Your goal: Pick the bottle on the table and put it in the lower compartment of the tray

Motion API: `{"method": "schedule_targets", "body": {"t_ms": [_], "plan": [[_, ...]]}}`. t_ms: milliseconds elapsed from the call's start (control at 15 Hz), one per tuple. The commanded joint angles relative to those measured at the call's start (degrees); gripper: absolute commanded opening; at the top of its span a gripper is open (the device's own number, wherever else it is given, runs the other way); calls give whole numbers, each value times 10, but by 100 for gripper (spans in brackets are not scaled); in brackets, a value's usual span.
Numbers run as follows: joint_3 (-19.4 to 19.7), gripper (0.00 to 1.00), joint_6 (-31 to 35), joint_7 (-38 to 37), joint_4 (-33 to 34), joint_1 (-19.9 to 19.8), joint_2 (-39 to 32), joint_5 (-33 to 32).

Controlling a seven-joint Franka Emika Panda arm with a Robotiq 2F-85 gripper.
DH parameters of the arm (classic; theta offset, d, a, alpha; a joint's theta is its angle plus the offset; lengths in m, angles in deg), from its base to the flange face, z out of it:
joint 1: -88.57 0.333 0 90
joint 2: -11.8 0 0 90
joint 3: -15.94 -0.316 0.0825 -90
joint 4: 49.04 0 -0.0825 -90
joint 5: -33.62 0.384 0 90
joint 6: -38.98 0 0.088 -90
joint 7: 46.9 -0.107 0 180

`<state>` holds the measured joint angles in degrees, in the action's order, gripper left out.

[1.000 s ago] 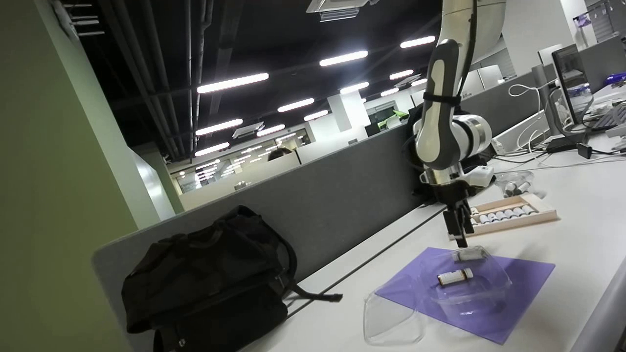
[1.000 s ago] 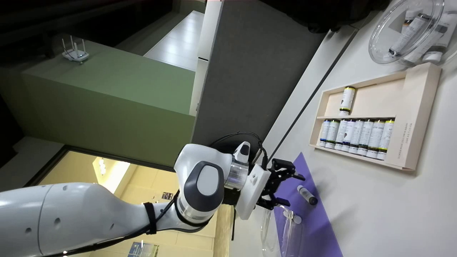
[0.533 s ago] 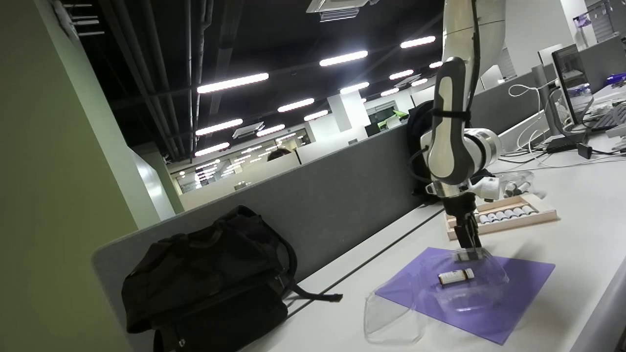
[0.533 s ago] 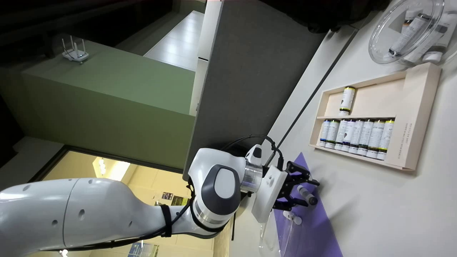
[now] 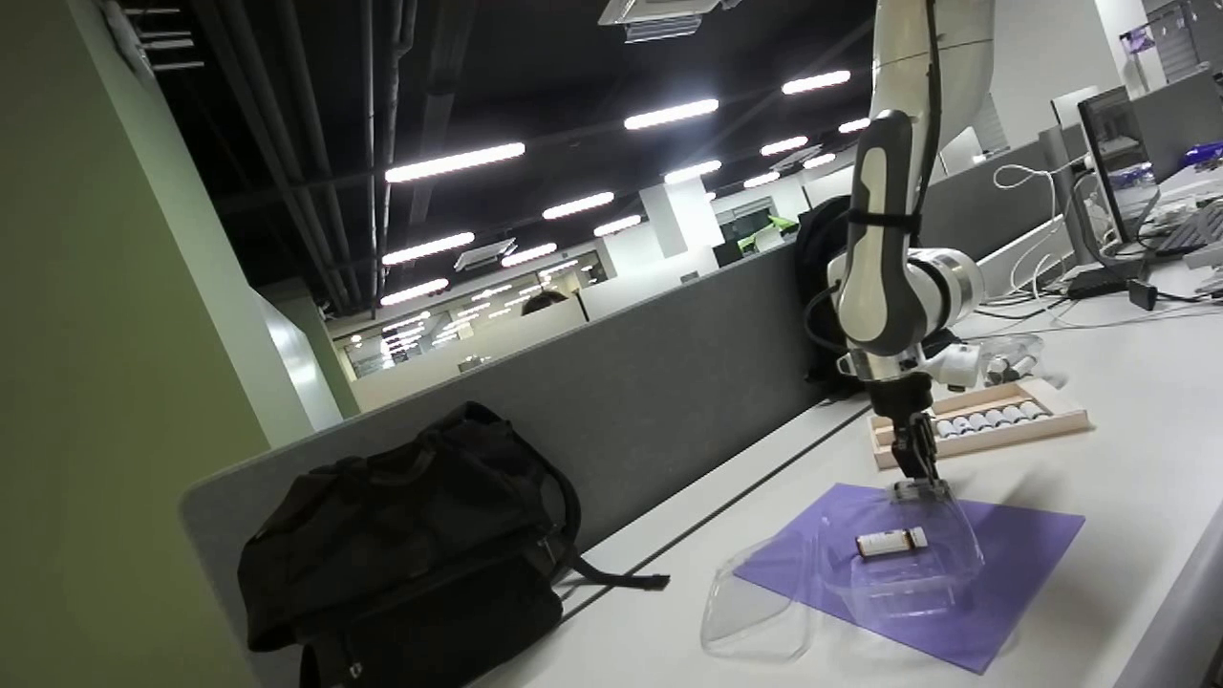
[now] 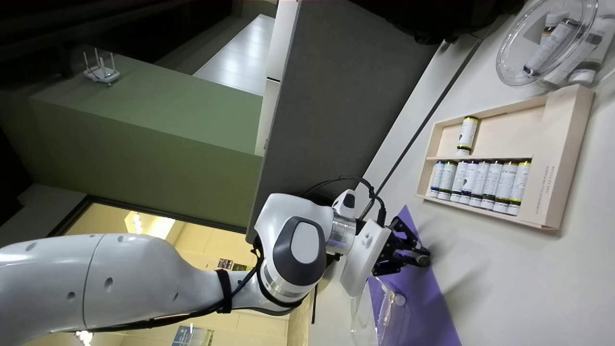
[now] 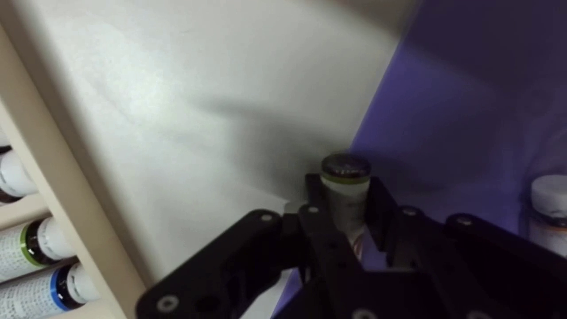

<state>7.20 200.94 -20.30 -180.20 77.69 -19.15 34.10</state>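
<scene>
Over the white table (image 6: 519,274), before a grey divider (image 5: 669,392), the end effector (image 7: 343,186) clasps the bottle (image 7: 347,201).

pale bottle (image 7: 347,206), dark green-banded end, pinched in tool (image 7: 346,189); light-wood divided tray (image 6: 509,133) flat on white table (image 6: 519,283).

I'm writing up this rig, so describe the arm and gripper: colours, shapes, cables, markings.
The arm is white and rounded, with a dark grey cover framing a pale oval, and silver collars. A black cable runs along it; a black band circles it. The gripper is black, with jointed fingers and pale screw heads. I can read no markings.
</scene>
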Motion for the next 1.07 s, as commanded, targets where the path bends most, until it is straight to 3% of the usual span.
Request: {"method": "schedule_targets", "body": {"t_ms": [0,133,267,400,600,667,800,1000], "plan": [[-18,7,-29,5,6,-31,16,9],[-12,7,-57,32,-1,-40,44,-8],[19,7,-110,63,-5,-27,77,-56],[28,7,-178,132,-3,-42,105,-75],[92,7,-282,169,25,-18,127,-147],[73,27,-234,163,12,-19,111,-100],[96,27,-266,175,18,-18,125,-127],[98,27,-270,178,20,-15,124,-133]]}}
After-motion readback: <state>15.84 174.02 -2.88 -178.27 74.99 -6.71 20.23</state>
